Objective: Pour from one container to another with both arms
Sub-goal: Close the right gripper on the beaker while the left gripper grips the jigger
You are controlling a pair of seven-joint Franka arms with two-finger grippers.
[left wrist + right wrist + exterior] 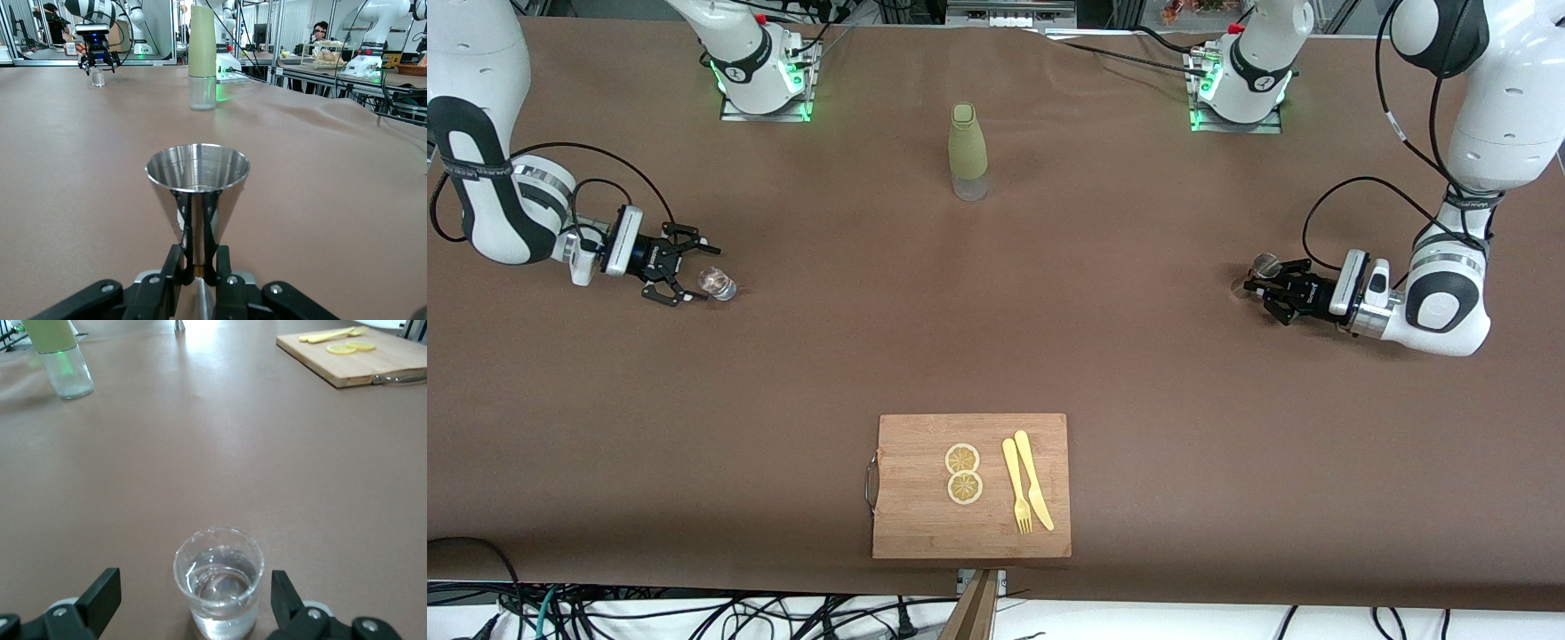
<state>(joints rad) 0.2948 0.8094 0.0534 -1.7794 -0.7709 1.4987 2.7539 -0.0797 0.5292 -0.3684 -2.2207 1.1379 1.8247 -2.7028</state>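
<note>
Left wrist view is showing the left pincer (198, 272) clamping the jigger's (197, 200) waist for tipping; right pincer (193, 603) is straddling the cup (219, 582), fingers apart.

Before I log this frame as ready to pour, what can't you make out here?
- Jigger contents: the left wrist view looks into it at a slant, so the rim hides the bottom.
- Jigger's lower cone: hidden by the left gripper shut on its waist.
- Cup base: cut off by the right wrist view's edge, between the open right gripper.
</note>
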